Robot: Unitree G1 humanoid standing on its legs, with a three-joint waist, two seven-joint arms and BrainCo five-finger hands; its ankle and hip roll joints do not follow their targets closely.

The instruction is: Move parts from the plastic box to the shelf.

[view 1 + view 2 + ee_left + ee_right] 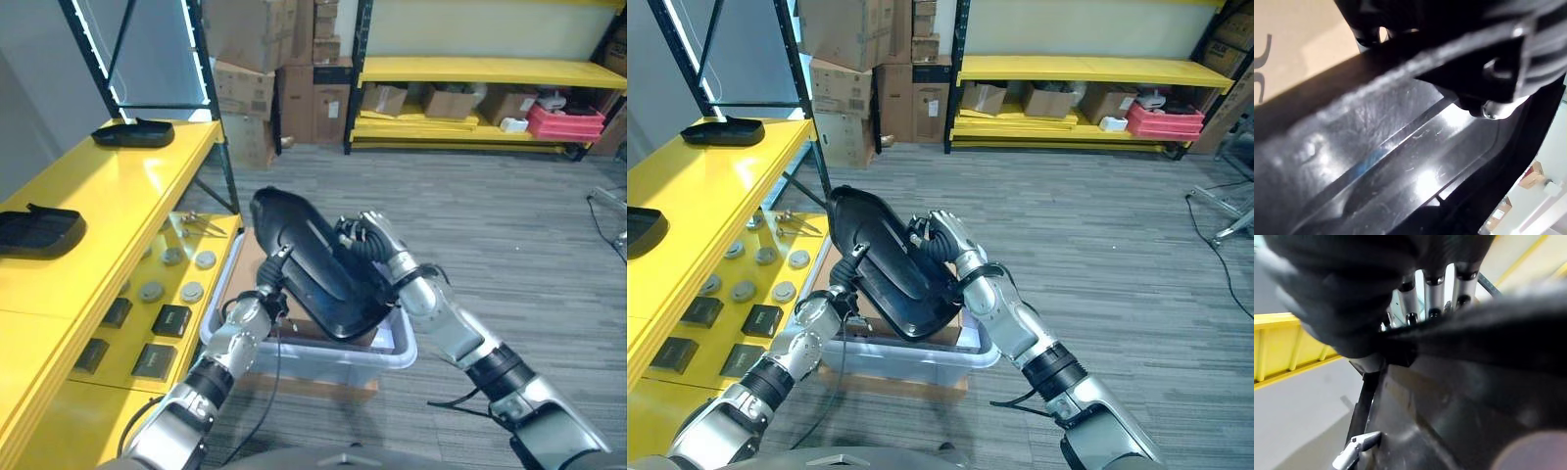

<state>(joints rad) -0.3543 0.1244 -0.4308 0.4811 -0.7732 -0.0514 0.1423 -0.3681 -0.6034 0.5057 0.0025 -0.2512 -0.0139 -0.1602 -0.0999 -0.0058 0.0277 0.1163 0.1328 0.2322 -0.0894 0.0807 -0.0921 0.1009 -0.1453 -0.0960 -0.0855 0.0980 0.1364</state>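
Glossy black moulded part (318, 264), curved and oblong, centre frame over translucent box (382, 357); left hand (263, 305) and right hand (370, 240) both grasp its edges, fingertips partly hidden.

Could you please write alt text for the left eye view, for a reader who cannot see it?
Both robot hands, left hand and right hand, hold a large black moulded part, tilted, above a clear plastic box on the floor. To the robot's left, a yellow shelf carries two similar black parts, with smaller round and square pieces on a lower level.
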